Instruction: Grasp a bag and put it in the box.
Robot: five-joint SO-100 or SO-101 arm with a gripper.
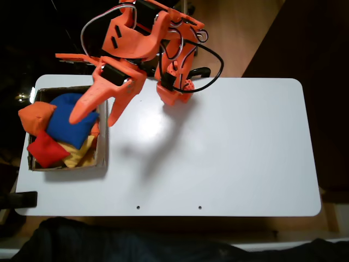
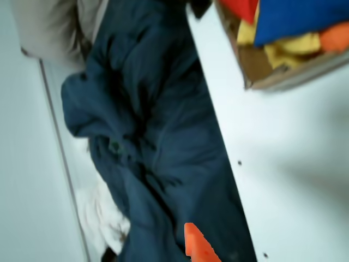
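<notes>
Red beanbag [image 1: 47, 149] already lies in the cardboard box [image 1: 101, 153] at the table's [image 1: 229, 147] left edge in the fixed view. My gripper [image 1: 94, 119] hangs above the box wall, jaws spread, empty. I should swing away from the box, well above the blue beanbag [image 1: 68, 121].

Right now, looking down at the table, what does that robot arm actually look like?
In the fixed view the arm is built from bright orange plastic parts, blocky and angular, with slots cut in one panel. Black blocks sit at its joints, and black and white cables loop around its base. Its pincer has two long, tapering orange fingers; one pointed orange tip shows in the wrist view.
</notes>
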